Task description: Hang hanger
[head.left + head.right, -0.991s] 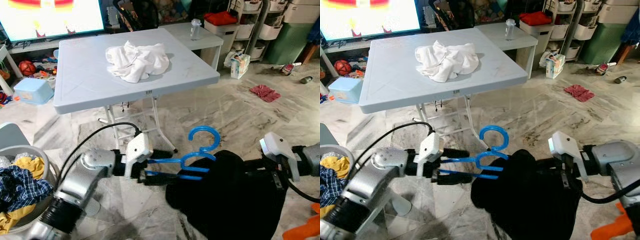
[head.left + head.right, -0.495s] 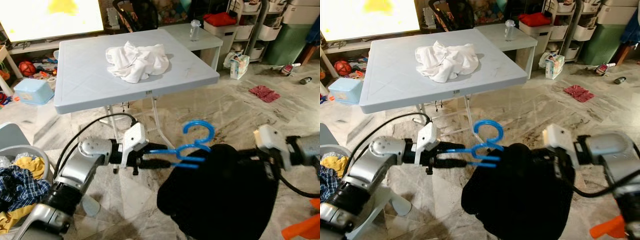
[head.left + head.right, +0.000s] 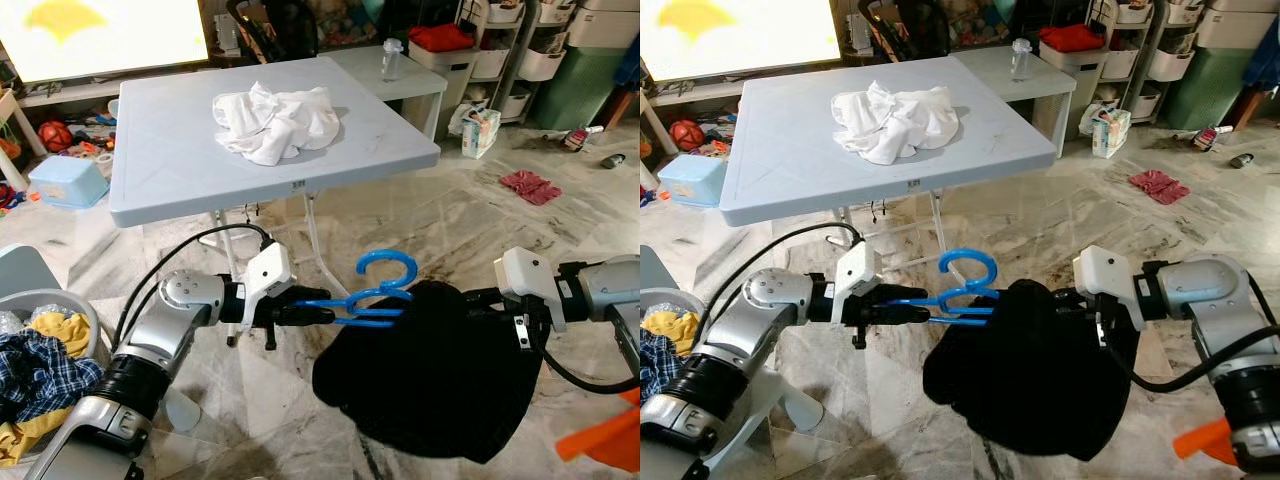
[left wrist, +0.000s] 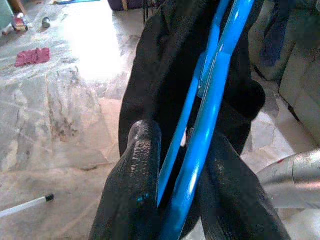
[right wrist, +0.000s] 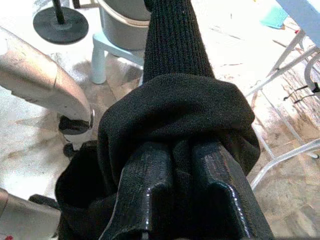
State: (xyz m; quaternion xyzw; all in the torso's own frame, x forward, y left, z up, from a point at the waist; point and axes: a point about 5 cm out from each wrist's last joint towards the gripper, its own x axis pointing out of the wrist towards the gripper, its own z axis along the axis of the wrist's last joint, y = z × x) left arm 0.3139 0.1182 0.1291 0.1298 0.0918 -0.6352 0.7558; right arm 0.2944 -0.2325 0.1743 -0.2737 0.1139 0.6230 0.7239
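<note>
Gripping the stiff, light blue plastic hanger (image 3: 365,300) by its end, the left gripper (image 3: 322,313) is clenched. The right gripper (image 3: 1068,300), beside the hanger, pinches limp black fabric (image 3: 430,380); the hanger's rigid bar looks the surest hold.

Silver arms, white wrist boxes, black cable looping over left arm (image 3: 160,335) — long black ribbed fingers (image 4: 131,195).

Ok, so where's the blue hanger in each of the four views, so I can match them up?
Left eye view: blue hanger low centre, hook up, between left hand and black garment.
Right eye view: low centre, same layout.
Left wrist view: bars run up between the black fingers.
Right wrist view: not in it; right hand clamps the garment.
Shared landmark: the black garment.
</note>
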